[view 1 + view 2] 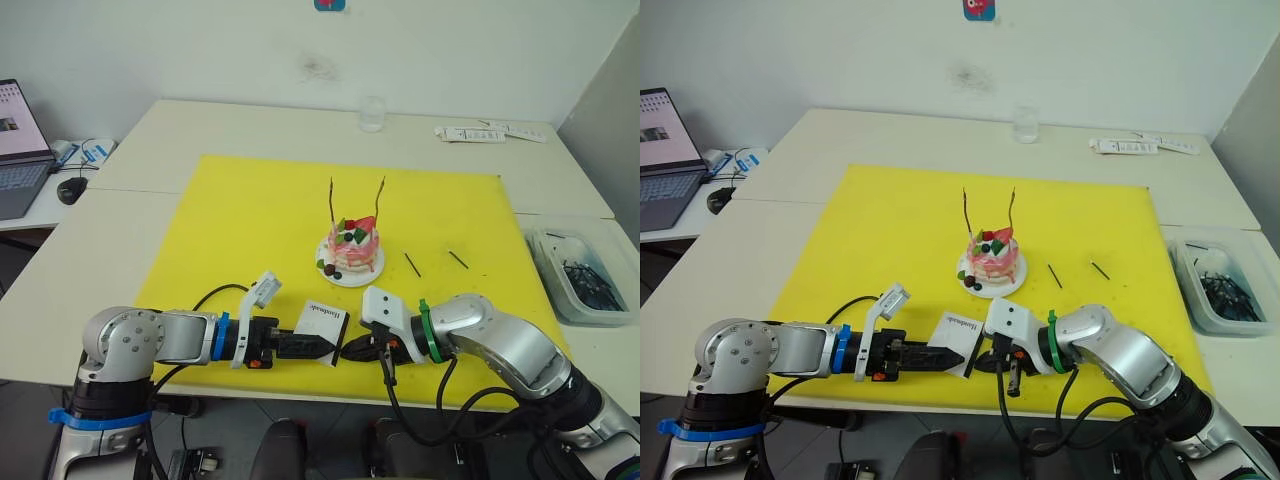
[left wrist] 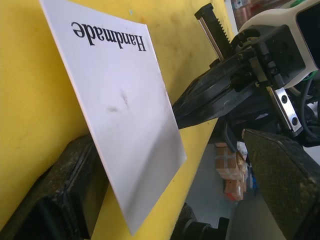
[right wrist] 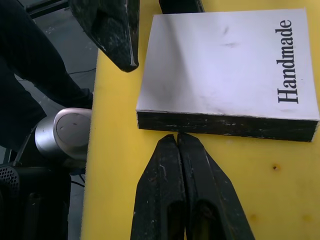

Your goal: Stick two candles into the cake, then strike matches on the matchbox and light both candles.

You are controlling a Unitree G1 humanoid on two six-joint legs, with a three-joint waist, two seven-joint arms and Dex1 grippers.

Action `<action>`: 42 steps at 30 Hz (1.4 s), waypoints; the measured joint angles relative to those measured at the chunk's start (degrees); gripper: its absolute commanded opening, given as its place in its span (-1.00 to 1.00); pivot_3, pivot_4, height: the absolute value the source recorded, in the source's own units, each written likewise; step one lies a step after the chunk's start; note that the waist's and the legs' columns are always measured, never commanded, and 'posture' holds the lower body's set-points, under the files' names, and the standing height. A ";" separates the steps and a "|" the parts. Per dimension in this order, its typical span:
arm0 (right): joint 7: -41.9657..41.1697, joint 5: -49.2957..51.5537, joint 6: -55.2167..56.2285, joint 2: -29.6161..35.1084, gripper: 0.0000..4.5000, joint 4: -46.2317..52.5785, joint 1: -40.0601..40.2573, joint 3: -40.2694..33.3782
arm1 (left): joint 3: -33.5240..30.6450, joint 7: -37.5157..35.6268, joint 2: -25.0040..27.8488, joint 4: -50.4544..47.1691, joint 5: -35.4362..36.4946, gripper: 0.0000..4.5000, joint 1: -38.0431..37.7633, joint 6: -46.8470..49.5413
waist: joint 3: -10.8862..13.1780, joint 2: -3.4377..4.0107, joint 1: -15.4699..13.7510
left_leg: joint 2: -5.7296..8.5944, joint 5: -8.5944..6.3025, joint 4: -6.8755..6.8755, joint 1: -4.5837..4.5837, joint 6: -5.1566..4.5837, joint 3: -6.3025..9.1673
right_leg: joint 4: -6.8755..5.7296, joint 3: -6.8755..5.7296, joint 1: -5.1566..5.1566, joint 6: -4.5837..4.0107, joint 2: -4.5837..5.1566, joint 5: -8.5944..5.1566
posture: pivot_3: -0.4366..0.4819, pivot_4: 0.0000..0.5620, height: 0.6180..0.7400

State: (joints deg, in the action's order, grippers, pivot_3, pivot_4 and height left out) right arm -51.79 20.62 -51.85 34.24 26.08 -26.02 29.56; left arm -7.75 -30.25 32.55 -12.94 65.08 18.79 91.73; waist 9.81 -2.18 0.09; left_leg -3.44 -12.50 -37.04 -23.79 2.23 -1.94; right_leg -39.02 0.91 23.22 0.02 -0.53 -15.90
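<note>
The pink-and-white cake [image 1: 352,245] sits on its white plate [image 1: 338,279] in the middle of the yellow mat [image 1: 250,220]. Two thin wavy candles [image 1: 332,200] [image 1: 380,198] stand upright in it, unlit. Two short dark matches [image 1: 411,263] [image 1: 458,259] lie on the mat to the cake's right. The white matchbox [image 1: 322,322], lettered "Handmade", lies near the mat's front edge. My left gripper [image 1: 315,347] is open, with a near corner of the box [image 2: 125,100] between its fingers. My right gripper [image 3: 177,137] is shut, its tips touching the box's black strip [image 3: 225,125]; no match shows in it.
A clear bin [image 1: 585,270] of dark bits stands at the right table edge. At the back are a small glass [image 1: 372,113] and white strips [image 1: 490,132]. A laptop [image 1: 20,150] and a mouse [image 1: 72,188] sit far left.
</note>
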 measured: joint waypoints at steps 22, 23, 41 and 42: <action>-1.00 -5.45 4.89 0.89 -0.98 -2.36 -1.74 1.01 | -0.51 -0.92 -0.30 1.87 -0.42 1.00 -0.15 0.04 | -0.05 0.05 0.03 | 0.01 0.00 0.01 0.03 -0.01 0.00 | 0.00 -0.01 -0.02 0.01 0.08 0.01 | -0.05 -0.47 1.00; -1.00 -5.46 4.89 0.66 -0.98 -2.39 -1.74 1.01 | -0.50 -0.92 -0.30 1.88 -0.43 1.00 -0.14 0.04 | -0.05 0.05 0.03 | 0.01 0.00 0.01 0.03 -0.01 0.00 | 0.00 -0.01 -0.02 0.01 0.08 0.01 | -0.05 -0.47 1.00; -1.03 -6.02 5.06 -1.01 -1.00 -2.80 -1.76 1.01 | -0.08 -1.47 -0.82 2.09 -2.69 0.61 -0.17 -0.50 | -0.06 0.06 0.03 | 0.03 0.00 0.01 0.03 -0.01 0.00 | 0.01 0.00 -0.02 0.01 0.08 0.01 | -0.05 -0.47 1.00; -1.01 -6.03 5.06 -1.01 -1.00 -2.80 -1.76 1.01 | 0.25 -1.37 -0.84 2.18 -3.37 0.44 -0.22 -0.90 | -0.06 0.06 0.03 | 0.03 0.00 0.01 0.03 -0.01 0.00 | 0.01 0.00 -0.02 0.01 0.08 0.01 | -0.05 -0.47 1.00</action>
State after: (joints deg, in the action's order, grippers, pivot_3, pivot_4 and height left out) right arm -52.81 14.58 -46.79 33.23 23.28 -27.78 30.57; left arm -7.50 -31.61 31.71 -10.76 61.71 18.57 90.83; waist 9.75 -2.12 0.12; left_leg -3.41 -12.50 -37.03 -23.76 2.23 -1.95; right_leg -39.01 0.91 23.21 0.03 -0.45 -15.90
